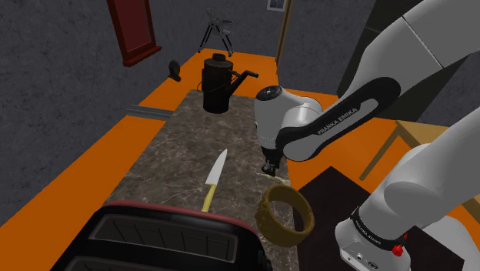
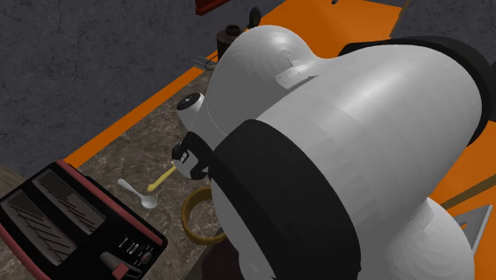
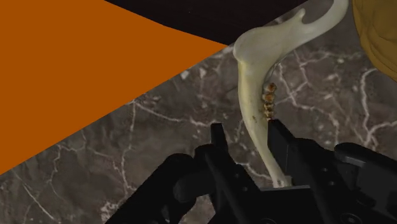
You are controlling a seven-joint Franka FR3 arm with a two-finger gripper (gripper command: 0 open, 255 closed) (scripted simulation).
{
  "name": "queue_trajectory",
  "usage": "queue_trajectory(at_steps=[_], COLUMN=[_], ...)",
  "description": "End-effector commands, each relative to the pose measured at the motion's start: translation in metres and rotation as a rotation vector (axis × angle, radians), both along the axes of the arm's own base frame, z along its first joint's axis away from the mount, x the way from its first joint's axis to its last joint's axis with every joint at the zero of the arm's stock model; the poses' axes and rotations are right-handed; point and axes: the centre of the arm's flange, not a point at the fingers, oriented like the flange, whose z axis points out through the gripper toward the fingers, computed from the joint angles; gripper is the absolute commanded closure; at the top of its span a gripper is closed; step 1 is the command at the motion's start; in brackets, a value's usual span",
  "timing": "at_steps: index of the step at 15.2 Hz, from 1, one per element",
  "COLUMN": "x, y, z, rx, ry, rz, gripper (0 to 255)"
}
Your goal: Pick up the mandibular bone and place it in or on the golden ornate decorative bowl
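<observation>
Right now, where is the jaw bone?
In the wrist view, the pale jaw bone lies on the marble counter between the gripper's open fingers, its far end near the golden bowl.

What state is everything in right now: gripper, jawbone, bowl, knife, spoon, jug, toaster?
Gripper: open, astride the jawbone.
Jawbone: lying on the marble table, not clasped.
Bowl: upright, without the jawbone.
Knife: lying flat.
Spoon: lying flat.
Jug: upright.
Toaster: slots empty.
</observation>
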Motion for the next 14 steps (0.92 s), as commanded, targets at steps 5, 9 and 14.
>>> queue_trajectory(at_steps=[5, 9, 14], x=[-0.007, -0.011, -0.012], y=[-0.046, -0.046, -0.046], z=[-0.006, -0.026, -0.029], rx=[0.280, 0.280, 0.280], ry=[0.119, 0.119, 0.119], rz=[0.086, 0.086, 0.086], gripper=[0, 0, 0])
